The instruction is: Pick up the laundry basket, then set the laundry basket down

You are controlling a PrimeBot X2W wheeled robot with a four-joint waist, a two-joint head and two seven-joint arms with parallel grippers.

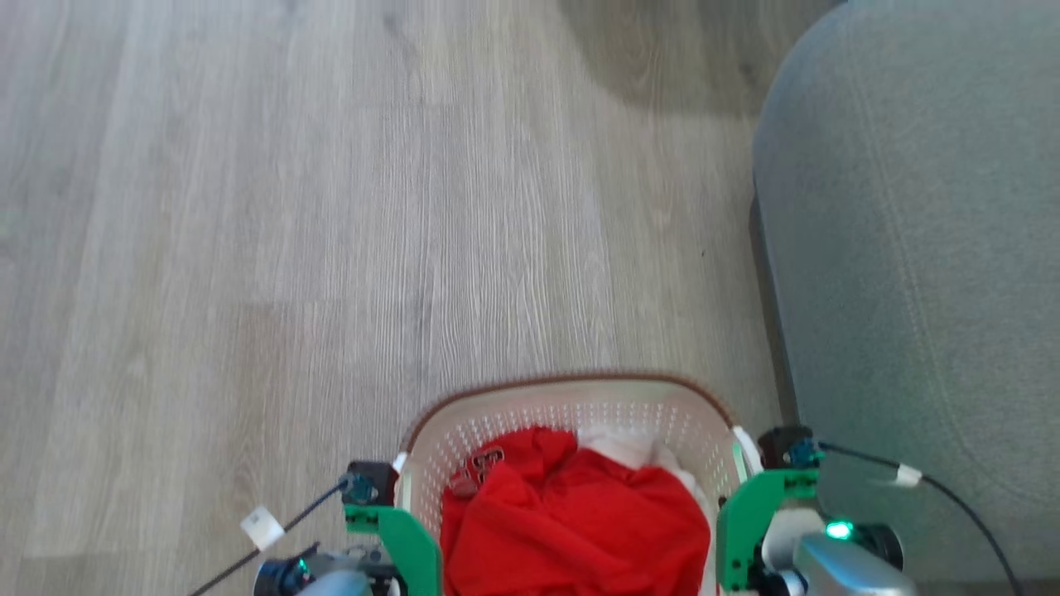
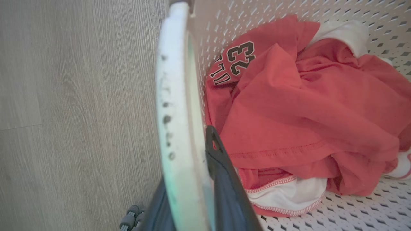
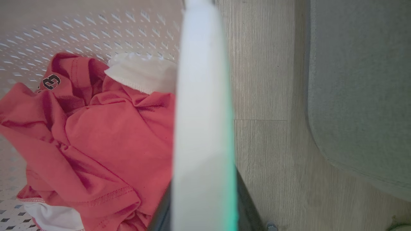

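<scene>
The laundry basket (image 1: pixel 571 396), cream perforated plastic with a brown rim, sits at the bottom centre of the head view, between my two arms. It holds a red jersey (image 1: pixel 580 513) over white cloth. In the left wrist view my left gripper (image 2: pixel 188 166) is shut on the basket's white left handle (image 2: pixel 175 80), one dark finger (image 2: pixel 224 179) inside the basket wall. My right gripper (image 3: pixel 204 202) is shut on the white right handle (image 3: pixel 202 80) in the same way. The green wrist mounts (image 1: pixel 397 530) flank the basket's sides.
A grey upholstered seat (image 1: pixel 911 248) fills the right side, close beside the basket and my right arm; it also shows as the grey seat (image 3: pixel 359 80) in the right wrist view. Pale wood-plank floor (image 1: pixel 331 207) stretches ahead and to the left.
</scene>
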